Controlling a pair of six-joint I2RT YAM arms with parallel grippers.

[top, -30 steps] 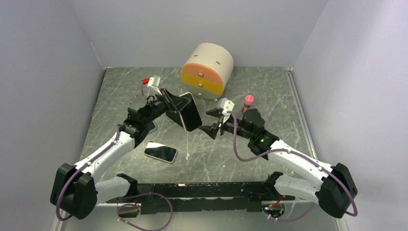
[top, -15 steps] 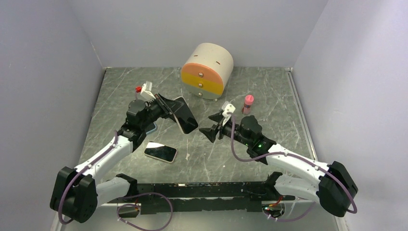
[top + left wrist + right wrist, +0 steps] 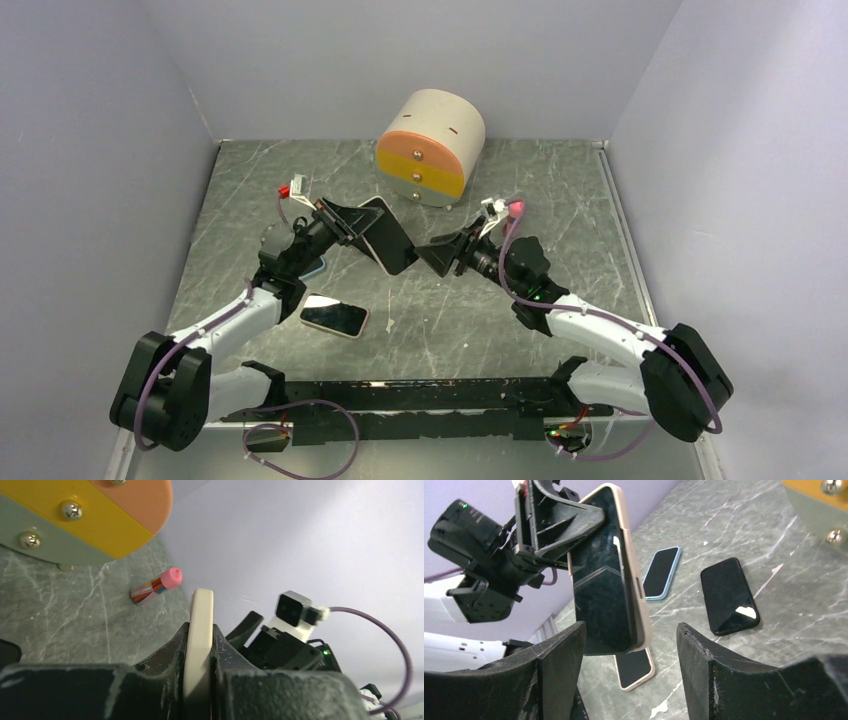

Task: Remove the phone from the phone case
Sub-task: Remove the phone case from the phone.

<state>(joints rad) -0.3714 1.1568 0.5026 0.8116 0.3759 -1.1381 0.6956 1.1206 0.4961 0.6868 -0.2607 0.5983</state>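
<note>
From above we see the left gripper (image 3: pixel 352 222) clamped narrow on the phone (image 3: pixel 390 240), holding it tilted above the table (image 3: pixel 560 190), in front of the drawer unit (image 3: pixel 430 140). The right gripper (image 3: pixel 437 256) stands wide and holds nothing, just beside the phone's lower end; we cannot tell whether it touches. A second phone (image 3: pixel 335 316) lies flat nearer the arm bases. In the left wrist view we look along the cream phone case (image 3: pixel 201 615) edge-on, a finger pressed to each face, with a pink-capped tube (image 3: pixel 156 585) lying beyond. In the right wrist view the dark screen faces us inside its case, above the spread fingers (image 3: pixel 556 665); a blue-cased phone (image 3: pixel 661 572) and a black phone (image 3: pixel 729 595) lie on the table behind.
</note>
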